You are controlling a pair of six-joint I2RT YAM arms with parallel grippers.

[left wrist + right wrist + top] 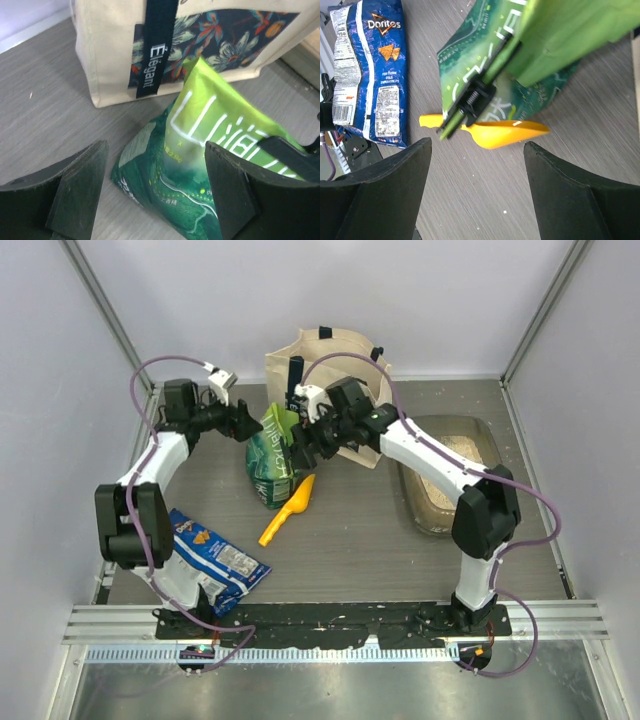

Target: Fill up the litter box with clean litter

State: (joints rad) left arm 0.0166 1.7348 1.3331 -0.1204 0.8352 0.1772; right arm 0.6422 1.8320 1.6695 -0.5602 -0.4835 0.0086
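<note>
Litter box [428, 518] lengthwise near-to-far at right, clean litter [462, 445] inside; left fingers [75, 200] and right fingers [380, 190] wide apart, empty.

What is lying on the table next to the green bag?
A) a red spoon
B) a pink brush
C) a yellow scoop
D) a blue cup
C: a yellow scoop lies flat on the table beside the green pouch, and the right wrist view shows it too.
</note>
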